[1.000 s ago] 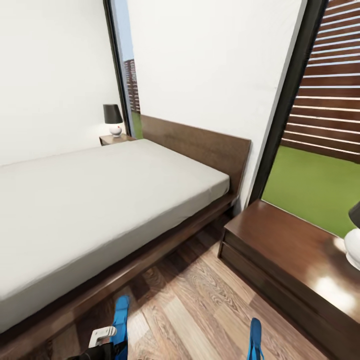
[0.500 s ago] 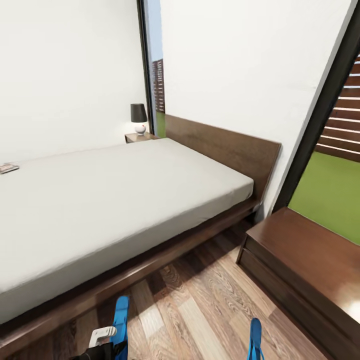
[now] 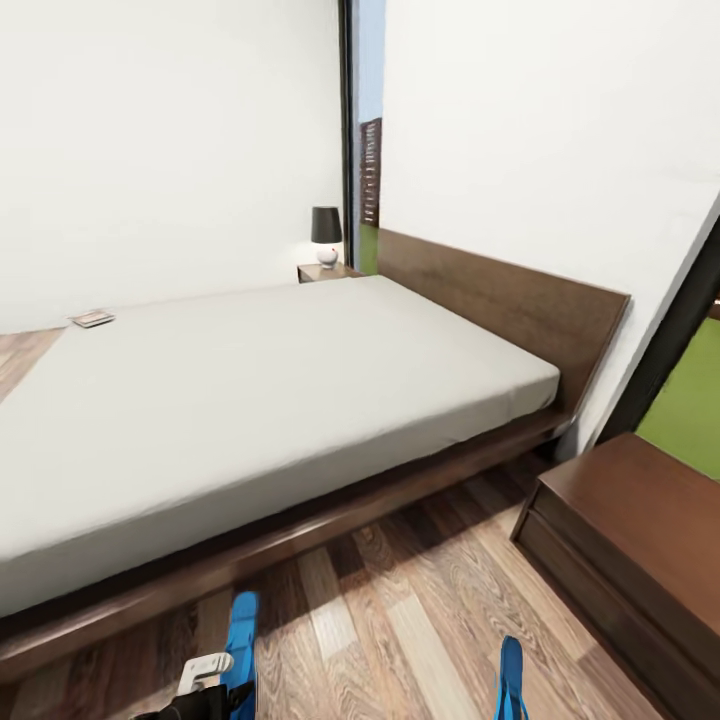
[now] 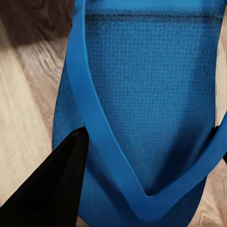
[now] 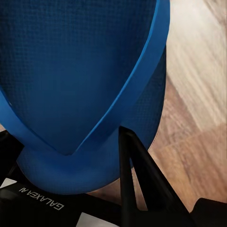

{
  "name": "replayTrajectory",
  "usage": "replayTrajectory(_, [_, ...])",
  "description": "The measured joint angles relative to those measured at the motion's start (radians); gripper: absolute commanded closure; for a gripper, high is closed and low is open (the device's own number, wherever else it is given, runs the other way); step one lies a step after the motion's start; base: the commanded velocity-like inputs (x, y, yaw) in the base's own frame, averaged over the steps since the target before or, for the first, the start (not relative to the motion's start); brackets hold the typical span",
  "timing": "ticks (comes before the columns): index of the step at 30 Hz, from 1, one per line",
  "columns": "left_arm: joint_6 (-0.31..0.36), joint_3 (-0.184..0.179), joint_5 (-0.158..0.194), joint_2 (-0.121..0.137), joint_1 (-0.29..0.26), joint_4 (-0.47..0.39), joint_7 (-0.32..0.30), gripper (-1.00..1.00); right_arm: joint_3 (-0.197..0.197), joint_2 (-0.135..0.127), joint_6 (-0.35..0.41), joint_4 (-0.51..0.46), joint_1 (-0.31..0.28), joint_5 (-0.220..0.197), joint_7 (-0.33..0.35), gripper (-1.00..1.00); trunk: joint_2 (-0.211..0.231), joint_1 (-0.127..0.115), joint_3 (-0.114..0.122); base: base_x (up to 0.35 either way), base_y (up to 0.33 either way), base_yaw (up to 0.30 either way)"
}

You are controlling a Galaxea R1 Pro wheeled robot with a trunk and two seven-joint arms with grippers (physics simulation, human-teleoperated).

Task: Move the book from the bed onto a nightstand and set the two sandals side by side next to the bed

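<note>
The bed has a plain grey mattress, and the book lies flat near its far left corner. A nightstand stands beyond the headboard end, and a nearer one stands at the lower right. My left gripper is shut on one blue sandal, which sticks up over the floor beside the bed frame. In the left wrist view that sandal lies between the black fingers. My right gripper is shut on the other sandal, whose tip shows low in the head view.
A small black-shaded lamp stands on the far nightstand. A narrow dark-framed window sits behind it, and another window frame runs down at the right. A strip of wood-plank floor lies between bed and near nightstand.
The camera has swung left: bed, nightstands and window slide right in the picture, and the book comes into view. Both sandals keep their place relative to me.
</note>
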Motion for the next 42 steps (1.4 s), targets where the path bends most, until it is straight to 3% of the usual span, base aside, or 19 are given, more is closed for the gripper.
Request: replayTrajectory(42, [0.000,0.001,0.000,0.001,0.000,0.000,0.001,1.00,-0.002,-0.001,0.000,-0.001,0.000,-0.003,0.000,1.00,0.000,0.000,0.000,0.000,0.000,0.289])
